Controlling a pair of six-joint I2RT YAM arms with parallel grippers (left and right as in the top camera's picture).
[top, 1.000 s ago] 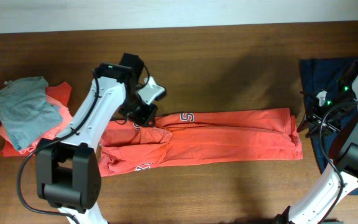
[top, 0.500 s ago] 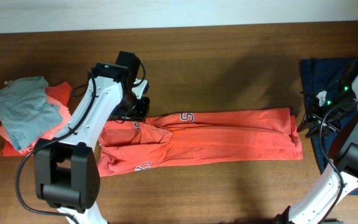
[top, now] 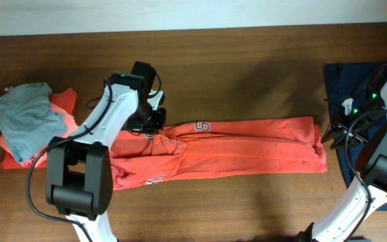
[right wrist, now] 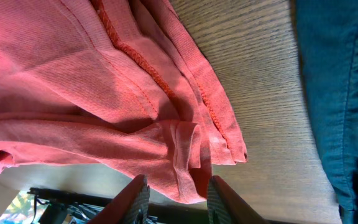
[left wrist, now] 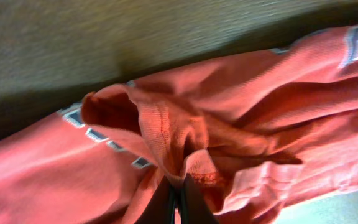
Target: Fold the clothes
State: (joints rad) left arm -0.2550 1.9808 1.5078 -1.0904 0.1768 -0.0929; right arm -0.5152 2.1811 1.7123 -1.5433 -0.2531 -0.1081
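Note:
The orange-red T-shirt (top: 247, 144) lies as a long folded strip across the middle of the table, with grey-white lettering (top: 201, 126) showing. My left gripper (top: 154, 125) sits at the strip's upper left. In the left wrist view the left gripper (left wrist: 178, 198) is shut on a bunched ridge of the T-shirt (left wrist: 166, 134). My right gripper (top: 328, 133) hovers at the strip's right end. In the right wrist view the right gripper (right wrist: 176, 200) stands open, with the T-shirt's hemmed corner (right wrist: 191, 155) just beyond its fingertips and not pinched.
A grey garment (top: 24, 117) lies on a salmon one (top: 62, 101) at the table's left end. A navy garment (top: 351, 77) lies under the right arm, also visible as the navy cloth (right wrist: 344, 93). Bare wood (top: 247, 81) runs behind the strip.
The left gripper has turned at the wrist, dropped onto the shirt's upper-left fold and closed on it. The right arm and the shirt's right end have not moved.

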